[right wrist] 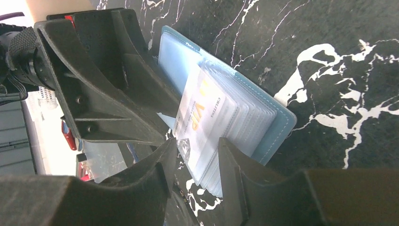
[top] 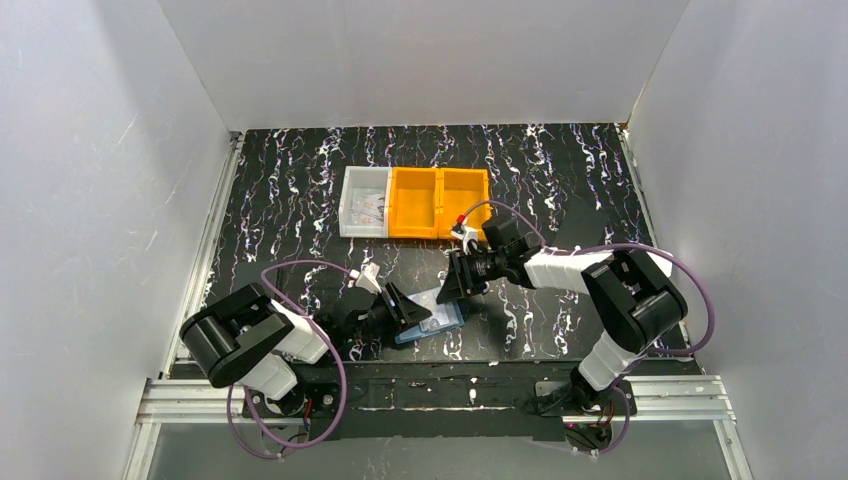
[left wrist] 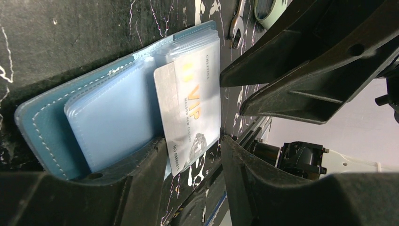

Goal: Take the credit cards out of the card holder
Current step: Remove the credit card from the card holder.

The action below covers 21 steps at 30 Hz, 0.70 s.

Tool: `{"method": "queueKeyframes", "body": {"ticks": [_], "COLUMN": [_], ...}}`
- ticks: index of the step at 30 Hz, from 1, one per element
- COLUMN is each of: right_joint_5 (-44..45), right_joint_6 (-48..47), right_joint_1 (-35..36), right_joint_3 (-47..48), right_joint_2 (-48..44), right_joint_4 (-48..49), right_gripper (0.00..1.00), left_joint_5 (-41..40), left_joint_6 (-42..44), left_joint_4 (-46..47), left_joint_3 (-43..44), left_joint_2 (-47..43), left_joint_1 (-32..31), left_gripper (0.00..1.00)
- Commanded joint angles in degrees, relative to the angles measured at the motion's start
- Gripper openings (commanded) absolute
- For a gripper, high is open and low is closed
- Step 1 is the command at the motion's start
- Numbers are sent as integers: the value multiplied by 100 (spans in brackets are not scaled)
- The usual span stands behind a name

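Both pincers point(left wrist: 194, 140) point(right wrist: 197, 141) half open, straddling one credit card point(left wrist: 188, 103).

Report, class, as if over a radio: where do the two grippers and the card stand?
Left gripper open, astride the card. Right gripper open, astride it too. Card partly out of open holder. Grippers crowd each other.

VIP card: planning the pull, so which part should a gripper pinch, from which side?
Likely the numbered long edge of the VIP card, which juts past the clear sleeves of the card holder. Come from that edge, where the left gripper sits; the far edge looks tucked in.
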Motion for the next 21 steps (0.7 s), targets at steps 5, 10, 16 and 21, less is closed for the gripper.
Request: {"method": "queueKeyframes", "body": {"ticks": [5,10,16,21], "right_joint_5": [141,288,-130,-390], "right_joint_6": [-90,-284,-426,-287], "right_joint_1": [109,107,113,126], "right_joint_3": [209,285,118,32], "right_joint_2": [198,71,-489,-397], "right_joint_4": [-99,-280,39,217], "right_gripper": [48,48,50,50], "left_joint_5": [-222,-235,-240,-243], "left_joint_6": [194,195,202,193], "left_joint_4": [-792,-792,-793,-792], "left_joint_3": [-146,-195,-262,-267], "left_joint_2": [216,186,146,147], "left_joint_1": [37,39,50,51], "left_gripper": [45,45,45,45]}}
